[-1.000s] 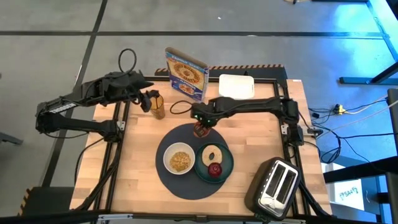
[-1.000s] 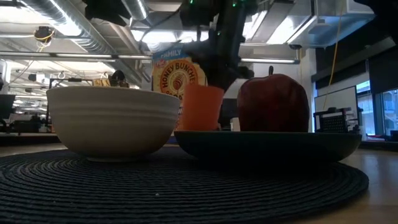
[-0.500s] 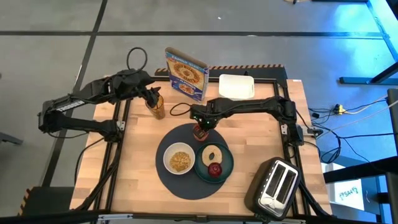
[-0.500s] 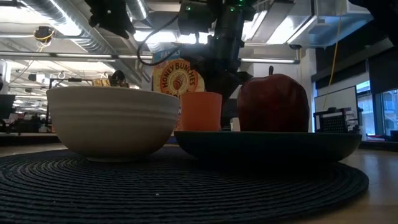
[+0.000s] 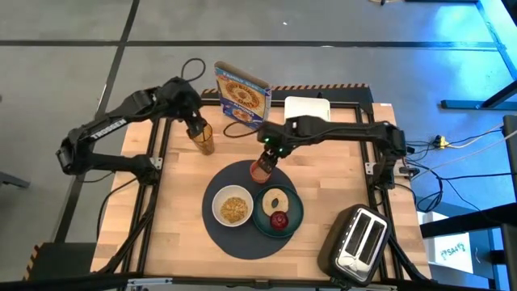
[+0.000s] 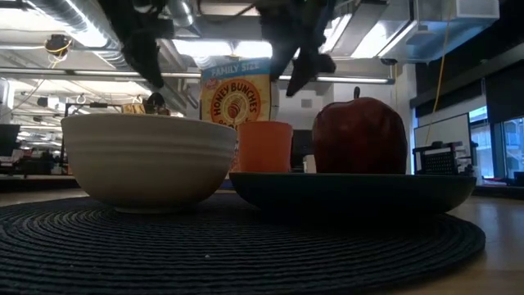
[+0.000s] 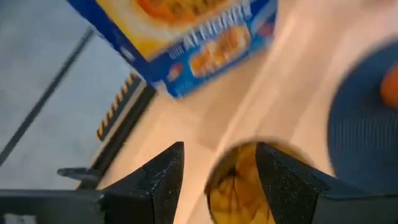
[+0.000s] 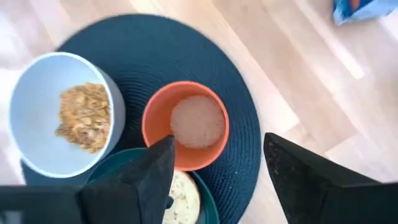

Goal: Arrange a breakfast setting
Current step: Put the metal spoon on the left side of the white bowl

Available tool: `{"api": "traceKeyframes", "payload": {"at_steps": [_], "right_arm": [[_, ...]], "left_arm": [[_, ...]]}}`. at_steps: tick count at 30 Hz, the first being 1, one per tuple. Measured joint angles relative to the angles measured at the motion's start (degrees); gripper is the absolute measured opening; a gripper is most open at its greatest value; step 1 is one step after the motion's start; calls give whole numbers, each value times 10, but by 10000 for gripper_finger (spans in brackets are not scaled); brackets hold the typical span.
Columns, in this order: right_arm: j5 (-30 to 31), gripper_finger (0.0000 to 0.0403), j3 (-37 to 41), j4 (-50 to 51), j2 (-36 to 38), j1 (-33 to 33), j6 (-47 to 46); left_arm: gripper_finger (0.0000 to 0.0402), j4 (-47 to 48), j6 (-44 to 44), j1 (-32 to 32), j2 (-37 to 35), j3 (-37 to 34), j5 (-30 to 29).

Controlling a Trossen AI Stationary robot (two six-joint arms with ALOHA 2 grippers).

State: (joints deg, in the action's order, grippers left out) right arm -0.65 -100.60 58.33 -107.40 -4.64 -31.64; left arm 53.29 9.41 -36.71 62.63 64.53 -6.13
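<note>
Two Claws Active: Cup Placed on Mat, Glass Grasp in Hand

**Right claw.** The right claw (image 5: pixel 266 153) hangs directly above the small orange cup (image 5: pixel 259 171), fingers spread wide and holding nothing. The right wrist view shows the cup (image 8: pixel 185 132) standing clear between and beyond the two fingers, with no contact. The cup sits upright on the large round dark grey mat (image 5: pixel 216 187), at the mat's edge nearest the cereal box (image 5: pixel 241 96), just beside the dark green plate (image 5: pixel 292 212). Judgement: the cup placement step is complete and this arm is free.

**Mat contents, outward from the right claw.** Below the cup, the white bowl (image 5: pixel 233 208) holds brown cereal (image 5: pixel 235 209). The plate carries the bagel (image 5: pixel 278 199) and the red apple (image 5: pixel 279 220), touching or nearly so.

**Left claw.** The left claw (image 5: pixel 196 129) is over an amber-tinted drinking glass, standing on the desk (image 5: pixel 178 210) near the cereal box and apart from the mat. The left wrist view shows the fingers parted, one over the glass's mouth and one outside it, not visibly pressing it.

**Step in hand.** Judgement: the left arm is positioned to grasp the glass.

**Next move requirements.**
1. Close the left claw squarely on the glass wall; keep the glass upright.
2. Lift the right claw straight up to avoid tipping the cup.
3. Keep clear of the toaster (image 5: pixel 355 241).
</note>
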Motion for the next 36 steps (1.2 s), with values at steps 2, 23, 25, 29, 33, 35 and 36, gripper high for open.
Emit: {"api": "traceKeyframes", "payload": {"at_steps": [2, 23, 25, 29, 33, 35, 36], "right_arm": [[1, 236, 0, 1, 17, -4, 7], [11, 237, 0, -13, 49, -30, 63], [11, 237, 0, -13, 49, -30, 66], [11, 237, 0, -14, 49, -37, 68], [10, 237, 0, -15, 49, -42, 71], [4, 237, 0, -15, 49, -45, 71], [0, 237, 0, -16, 49, -45, 71]], "left_arm": [[189, 23, 39, -18, 11, 0, 10], [19, 37, 133, -75, 78, 0, 80], [8, 38, 125, -71, 71, 0, 80], [9, 44, 121, -63, 51, 0, 79], [4, 85, 110, -51, 32, 30, 73], [5, 110, 103, -44, 23, 59, 63], [5, 123, 102, -40, 20, 77, 57]]}}
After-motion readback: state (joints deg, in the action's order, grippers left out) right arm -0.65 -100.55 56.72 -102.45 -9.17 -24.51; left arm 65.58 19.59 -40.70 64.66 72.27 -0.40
